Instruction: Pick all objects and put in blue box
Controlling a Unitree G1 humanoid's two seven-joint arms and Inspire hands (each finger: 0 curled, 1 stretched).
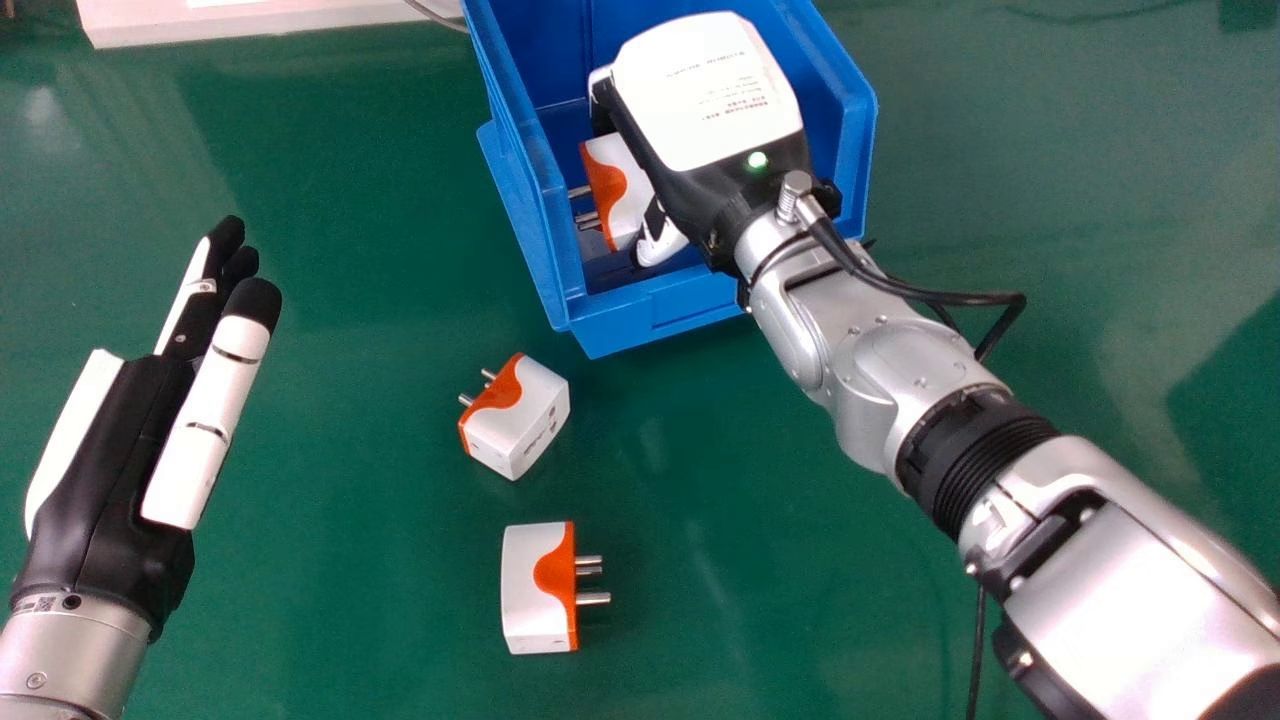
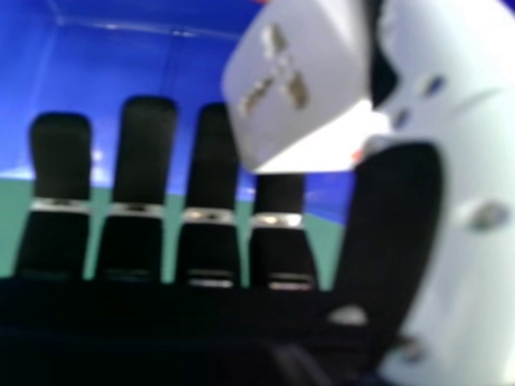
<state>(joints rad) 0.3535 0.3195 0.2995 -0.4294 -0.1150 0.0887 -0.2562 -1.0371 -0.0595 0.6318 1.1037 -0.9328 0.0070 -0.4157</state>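
Here, one white and orange plug adapter (image 1: 622,195) is seen inside the blue plastic box (image 1: 655,308), near its left wall and next to the thumb (image 2: 476,177) of the right hand (image 1: 705,90). That hand is held over the box, likely so that the adapter will land inside the walls. Its fingers (image 2: 145,153) are still closed on the adapter; whether the adapter is resting on the box floor cannot be told. The left hand (image 1: 120,455) is held wide, off to the left of the box, maybe so that nothing is bumped. On the green table (image 1: 340,620), the near adapter (image 1: 520,415) is set just in front of the box, a bit to its left, and the far adapter (image 1: 535,590) is set farther from the box, toward the robot. Both must be picked up next, it seems. In all, three adapters can be counted: one in the box, two out of it. One box and two hands are seen.
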